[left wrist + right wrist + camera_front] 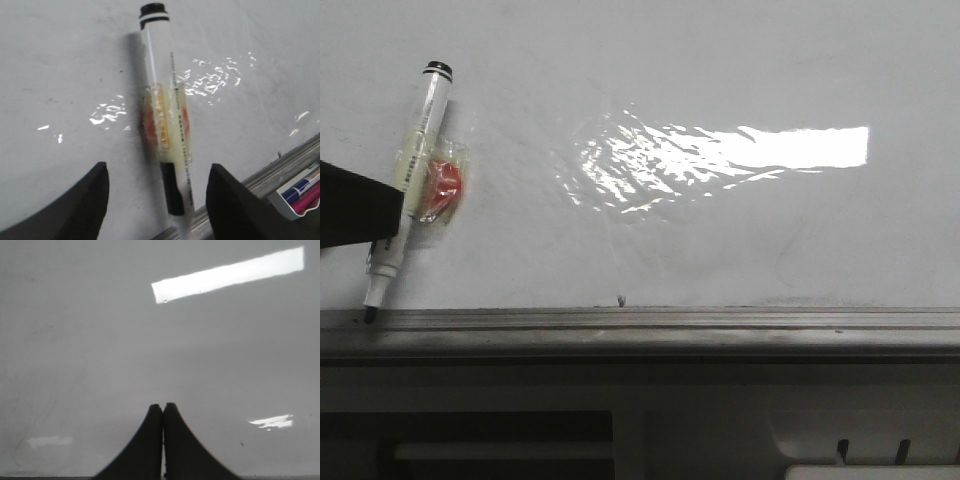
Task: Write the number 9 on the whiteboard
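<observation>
The whiteboard (720, 230) fills the front view, with a bright glare patch (740, 150) and a grey metal ledge (720, 325) along its near edge. No number 9 shows on it. A white marker (415, 190) with tape and a red patch round its middle lies on the board, its black tip on the ledge. In the left wrist view my left gripper (159, 172) is open and straddles the marker (167, 125) without touching it. My right gripper (162, 407) is shut and empty over bare board (100, 340).
A small dark speck (620, 298) sits on the board just above the ledge. A grey panel with slots (860, 440) lies below the ledge. A box of coloured markers (300, 192) lies beyond the ledge (280, 167) in the left wrist view.
</observation>
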{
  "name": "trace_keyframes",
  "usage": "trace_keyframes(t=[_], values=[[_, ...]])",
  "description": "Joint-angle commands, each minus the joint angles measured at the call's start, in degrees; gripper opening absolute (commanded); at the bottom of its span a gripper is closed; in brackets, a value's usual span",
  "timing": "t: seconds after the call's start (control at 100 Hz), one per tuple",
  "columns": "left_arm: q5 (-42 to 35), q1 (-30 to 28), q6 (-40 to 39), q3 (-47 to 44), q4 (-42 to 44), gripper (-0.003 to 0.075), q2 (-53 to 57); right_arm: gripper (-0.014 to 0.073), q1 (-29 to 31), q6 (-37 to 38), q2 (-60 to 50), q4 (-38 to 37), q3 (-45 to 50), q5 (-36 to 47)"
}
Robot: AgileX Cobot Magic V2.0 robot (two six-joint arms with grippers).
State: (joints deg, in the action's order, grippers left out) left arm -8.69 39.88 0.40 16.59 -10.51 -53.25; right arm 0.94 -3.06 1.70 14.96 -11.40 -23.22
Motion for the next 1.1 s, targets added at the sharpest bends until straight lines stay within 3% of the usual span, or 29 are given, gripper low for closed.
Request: trace_keyframes(t=[0.0,0.26,0.4,0.52,0.67,0.89,0.99,1.09], values=[[-8.04,2.07,0.05,1.74,-0.47,0.0386,-0.83,-0.0069,0.17,-0.19,1.35,0.32,-1.79,4.33],[-10.36,3.30,0.05,1.74,-0.47,0.0386,-4.73,-0.0069,0.14,-0.19,1.35,1.13,-1.79,7.17],[-11.30,3.18,0.05,1.74,-0.47,0.0378,-6.81,-0.0069,-3.84,-0.37,1.98,4.70,-1.92,6.77],[-11.96,3.08,0.05,1.74,-0.47,0.0251,-7.78,-0.0069,-7.90,-1.65,6.13,4.26,-3.14,4.29],[-11.82,3.08,0.05,1.74,-0.47,-0.0018,-8.24,-0.0069,-13.98,-8.59,13.87,4.26,-6.63,3.00],[-11.74,3.08,0.05,1.74,-0.07,-0.0020,-8.24,-0.0067,-23.50,-9.43,30.63,4.54,-16.66,-1.13],[-11.74,3.43,0.05,1.74,4.05,-0.0020,-8.24,-0.0008,-29.53,-11.13,37.83,4.82,-21.08,-0.84],[-11.74,4.12,0.05,1.74,9.69,-0.0020,-8.24,0.0153,-37.28,-13.56,44.36,4.82,-25.09,0.05]])
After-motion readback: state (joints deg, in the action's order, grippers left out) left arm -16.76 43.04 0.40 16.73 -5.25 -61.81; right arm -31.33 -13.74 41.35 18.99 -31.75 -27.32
